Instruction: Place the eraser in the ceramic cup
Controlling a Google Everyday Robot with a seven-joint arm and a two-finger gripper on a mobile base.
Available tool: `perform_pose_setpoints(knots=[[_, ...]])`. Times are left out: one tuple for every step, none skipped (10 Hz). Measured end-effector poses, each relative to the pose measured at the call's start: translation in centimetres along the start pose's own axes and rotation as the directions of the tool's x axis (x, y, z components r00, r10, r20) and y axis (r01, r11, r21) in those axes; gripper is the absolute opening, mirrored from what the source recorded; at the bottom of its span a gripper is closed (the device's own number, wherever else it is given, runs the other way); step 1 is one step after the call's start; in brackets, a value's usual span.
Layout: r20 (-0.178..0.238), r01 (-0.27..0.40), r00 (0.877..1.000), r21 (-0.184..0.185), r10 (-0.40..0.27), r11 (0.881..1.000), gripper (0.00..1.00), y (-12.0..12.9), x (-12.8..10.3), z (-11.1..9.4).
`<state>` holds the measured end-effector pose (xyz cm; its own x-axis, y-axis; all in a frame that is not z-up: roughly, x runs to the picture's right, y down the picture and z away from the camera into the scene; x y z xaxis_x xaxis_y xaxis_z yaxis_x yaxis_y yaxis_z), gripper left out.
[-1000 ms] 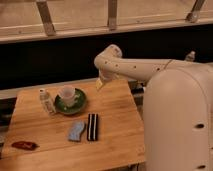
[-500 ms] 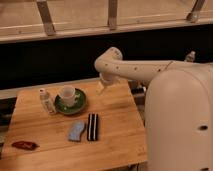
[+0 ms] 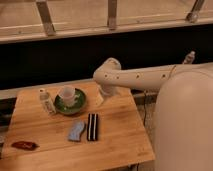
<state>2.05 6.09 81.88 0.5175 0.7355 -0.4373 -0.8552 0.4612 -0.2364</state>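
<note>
The eraser (image 3: 92, 126), a long black block with white lengthwise stripes, lies flat on the wooden table (image 3: 120, 135) near its middle. The white ceramic cup (image 3: 67, 95) stands on a green saucer (image 3: 70, 105) at the back left of the table. My gripper (image 3: 101, 96) hangs from the white arm over the back middle of the table, to the right of the cup and behind the eraser. It touches neither of them.
A light blue soft flat piece (image 3: 76, 131) lies just left of the eraser. A small clear bottle with a white cap (image 3: 46, 101) stands left of the saucer. A small dark red object (image 3: 24, 145) lies at the front left. My white body (image 3: 185, 125) fills the right side.
My arm has lowered and the gripper has come down nearer the table, right of the cup. The objects on the table have not moved.
</note>
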Motion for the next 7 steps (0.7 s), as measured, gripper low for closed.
perform_pose_setpoints(knots=[[0.000, 0.000, 1.000, -0.002, 0.000, 1.000, 0.80, 0.1, -0.1, 0.0], [-0.002, 0.000, 1.000, -0.008, 0.000, 1.000, 0.80, 0.1, -0.1, 0.0], [-0.008, 0.010, 1.000, -0.014, -0.010, 1.000, 0.80, 0.2, -0.1, 0.3], [-0.017, 0.021, 1.000, -0.031, -0.022, 0.999, 0.80, 1.0, 0.2, 0.6], [-0.014, 0.036, 0.999, -0.063, -0.037, 0.997, 0.80, 2.9, 0.6, 0.9], [-0.019, 0.040, 0.999, -0.078, -0.041, 0.996, 0.80, 3.8, 1.1, 1.2], [-0.019, 0.043, 0.999, -0.098, -0.045, 0.994, 0.80, 4.8, 1.6, 1.8]])
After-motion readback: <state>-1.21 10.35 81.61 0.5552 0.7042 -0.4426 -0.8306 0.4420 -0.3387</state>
